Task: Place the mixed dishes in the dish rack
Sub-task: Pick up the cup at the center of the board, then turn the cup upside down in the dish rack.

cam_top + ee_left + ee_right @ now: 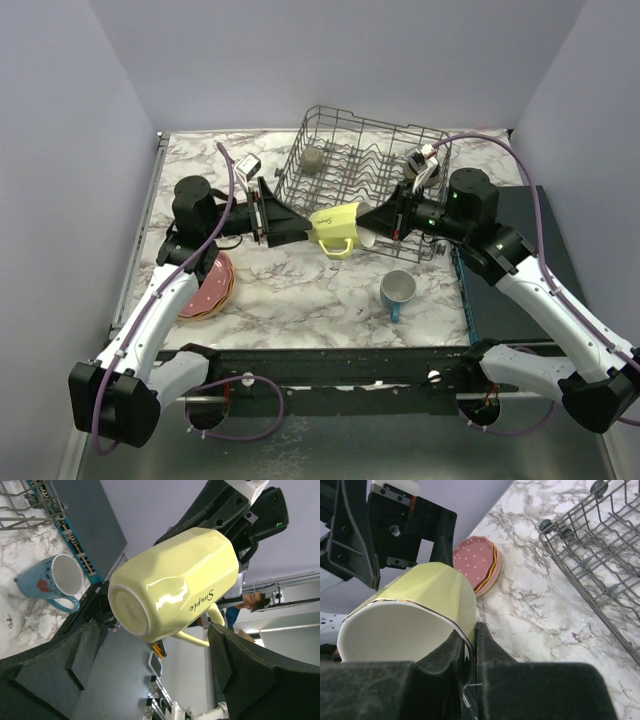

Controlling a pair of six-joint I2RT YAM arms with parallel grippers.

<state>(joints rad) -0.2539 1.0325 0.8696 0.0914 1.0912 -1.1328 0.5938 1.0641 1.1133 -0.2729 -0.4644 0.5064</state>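
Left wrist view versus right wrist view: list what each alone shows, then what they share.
Only left wrist: the blue ceramic mug on the table, plus base and handle of the pale yellow faceted mug. Only right wrist: the pink dotted plate stack, and the right claw pinching that mug's rim. Both: the yellow mug, grey wire dish rack, marble table.

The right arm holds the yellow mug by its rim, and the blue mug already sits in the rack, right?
No. The top view shows the blue mug on the table, outside the dish rack. The right gripper does hold the yellow mug by its rim.
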